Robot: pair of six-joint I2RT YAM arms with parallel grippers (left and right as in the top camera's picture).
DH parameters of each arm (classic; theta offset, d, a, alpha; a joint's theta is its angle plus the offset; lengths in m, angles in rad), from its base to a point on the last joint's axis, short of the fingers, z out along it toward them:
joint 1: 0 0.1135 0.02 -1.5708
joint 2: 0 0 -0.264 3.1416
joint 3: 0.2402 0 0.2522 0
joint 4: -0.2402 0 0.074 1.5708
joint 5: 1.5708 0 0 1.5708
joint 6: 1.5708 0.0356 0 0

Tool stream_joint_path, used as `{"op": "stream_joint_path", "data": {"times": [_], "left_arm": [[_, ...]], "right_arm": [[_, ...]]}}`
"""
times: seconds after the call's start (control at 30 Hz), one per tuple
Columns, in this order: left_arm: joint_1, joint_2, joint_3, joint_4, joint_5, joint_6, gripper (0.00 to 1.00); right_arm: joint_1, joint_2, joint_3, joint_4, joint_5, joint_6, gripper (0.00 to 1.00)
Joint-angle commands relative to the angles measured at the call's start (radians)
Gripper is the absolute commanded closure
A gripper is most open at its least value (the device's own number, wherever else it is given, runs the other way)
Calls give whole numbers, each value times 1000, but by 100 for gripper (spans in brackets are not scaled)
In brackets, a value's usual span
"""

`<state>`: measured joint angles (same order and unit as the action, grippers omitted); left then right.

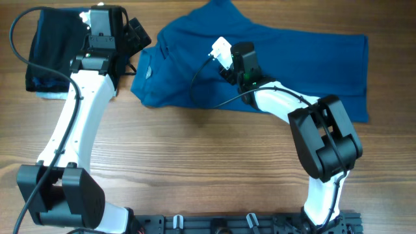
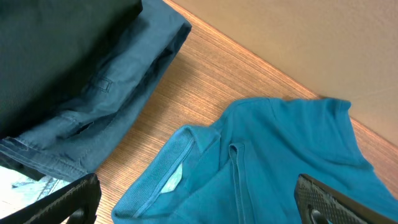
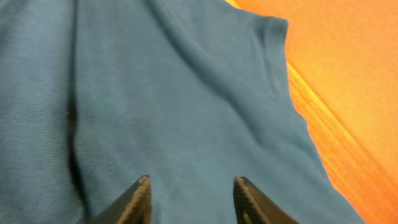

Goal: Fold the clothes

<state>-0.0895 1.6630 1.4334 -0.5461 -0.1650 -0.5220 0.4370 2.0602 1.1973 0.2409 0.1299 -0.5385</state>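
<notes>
The clothes are one medium-blue polo shirt point(image 1: 292, 58) lying spread across the far middle and right of the table, collar end to the left. The left wrist view shows its ribbed collar point(image 2: 163, 177) and placket point(image 2: 235, 168). My left gripper point(image 1: 138, 40) is open and empty high above the table near the collar end, one finger on each side of it in the left wrist view point(image 2: 199, 208). My right gripper point(image 1: 229, 64) is open and empty, close over the middle of the shirt point(image 3: 186, 93), its fingertips point(image 3: 193, 186) apart above the fabric.
A stack of folded dark garments with a pale blue edge point(image 1: 45, 52) lies at the far left corner, and shows in the left wrist view point(image 2: 68, 68). Bare wooden table point(image 1: 195, 156) fills the front. The right arm's elbow point(image 1: 325, 136) stands front right.
</notes>
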Motion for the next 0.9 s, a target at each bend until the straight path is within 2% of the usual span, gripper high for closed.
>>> {"op": "stream_joint_path", "data": {"times": [0.0, 0.07, 0.17, 0.23, 0.37, 0.5, 0.6, 0.77, 0.83, 0.87], "left_arm": [[6, 11, 0, 2, 8, -10, 0], [6, 11, 0, 2, 8, -10, 0], [6, 11, 0, 2, 8, -10, 0], [6, 11, 0, 2, 8, -10, 0], [6, 11, 0, 3, 8, -10, 0], [6, 11, 0, 2, 8, -10, 0], [6, 11, 0, 2, 8, -10, 0], [6, 11, 0, 3, 8, -10, 0], [6, 11, 0, 2, 8, -10, 0], [6, 11, 0, 2, 8, -10, 0]], "right_arm": [[76, -67, 3, -27, -72, -12, 48], [138, -73, 3, -61, -79, -72, 45], [195, -37, 3, -93, -76, -90, 45], [199, -12, 2, -95, -75, -90, 43], [193, 32, 2, -87, -76, -100, 31], [193, 44, 2, -73, -79, -117, 28], [193, 47, 2, -60, -79, -116, 28], [193, 47, 2, -35, -79, -116, 38], [193, 55, 2, -35, -79, -117, 38], [193, 62, 2, -34, -79, -117, 34]]}}
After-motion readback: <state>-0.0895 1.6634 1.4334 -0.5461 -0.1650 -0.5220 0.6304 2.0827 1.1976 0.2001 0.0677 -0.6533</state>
